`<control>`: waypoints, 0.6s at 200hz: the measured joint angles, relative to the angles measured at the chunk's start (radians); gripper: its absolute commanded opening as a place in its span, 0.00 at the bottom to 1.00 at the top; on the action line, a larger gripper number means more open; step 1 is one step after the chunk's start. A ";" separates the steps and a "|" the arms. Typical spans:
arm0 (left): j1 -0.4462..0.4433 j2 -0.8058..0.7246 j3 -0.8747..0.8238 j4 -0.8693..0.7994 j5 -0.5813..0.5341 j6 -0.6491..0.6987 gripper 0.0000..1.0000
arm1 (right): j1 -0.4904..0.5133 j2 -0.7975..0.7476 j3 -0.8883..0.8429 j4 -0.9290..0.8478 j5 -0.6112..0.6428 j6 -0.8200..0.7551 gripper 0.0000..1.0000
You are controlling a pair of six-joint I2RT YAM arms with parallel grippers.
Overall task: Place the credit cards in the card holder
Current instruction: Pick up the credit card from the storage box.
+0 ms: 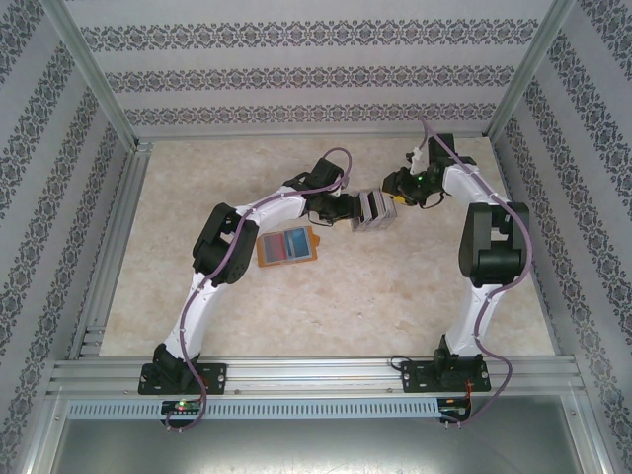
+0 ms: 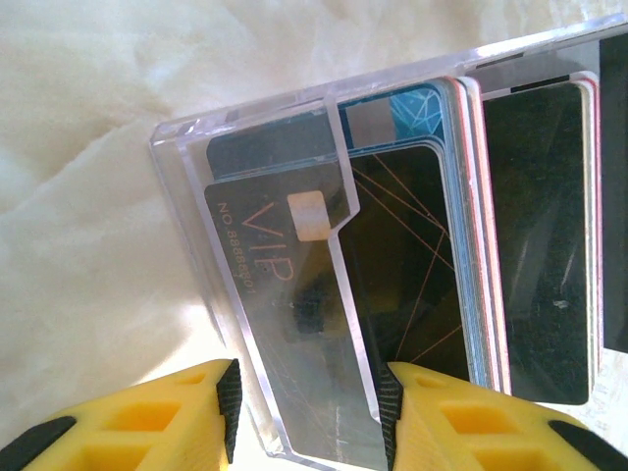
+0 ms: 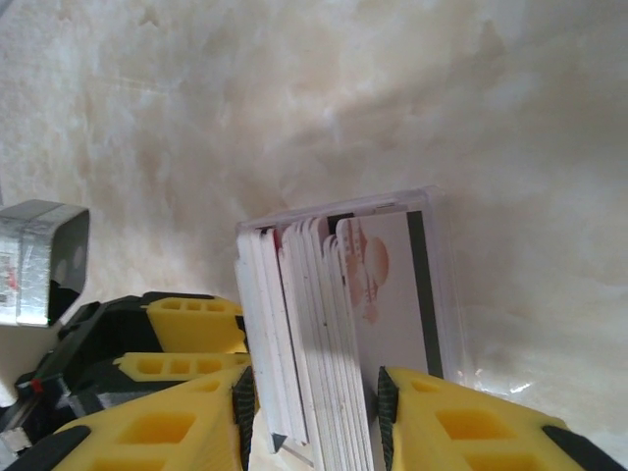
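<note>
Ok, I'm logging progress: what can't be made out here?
- Top external: card holder pockets are too small to tell whether filled.
- Right wrist: whether the right gripper actually presses the credit cards; the stack's edges hide the pad faces.
- Left wrist: the clear case runs past the right edge.

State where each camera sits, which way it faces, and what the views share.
Top external: above and behind, looking down on the table and card holder; left arm and right arm show.
Left wrist: on the left arm, looking along the left claw at the clear case of credit cards.
Right wrist: on the right arm, looking along the right claw at the cards' edges.
Shared: all three show the case of cards.
</note>
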 measured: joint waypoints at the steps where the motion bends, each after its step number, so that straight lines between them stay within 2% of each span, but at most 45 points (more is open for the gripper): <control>1: 0.000 0.000 0.000 0.000 0.000 0.000 0.44 | 0.000 0.000 0.000 -0.001 0.002 -0.001 0.41; 120: 0.000 0.000 -0.004 0.003 0.000 0.000 0.44 | 0.045 0.042 0.056 -0.065 0.108 -0.042 0.41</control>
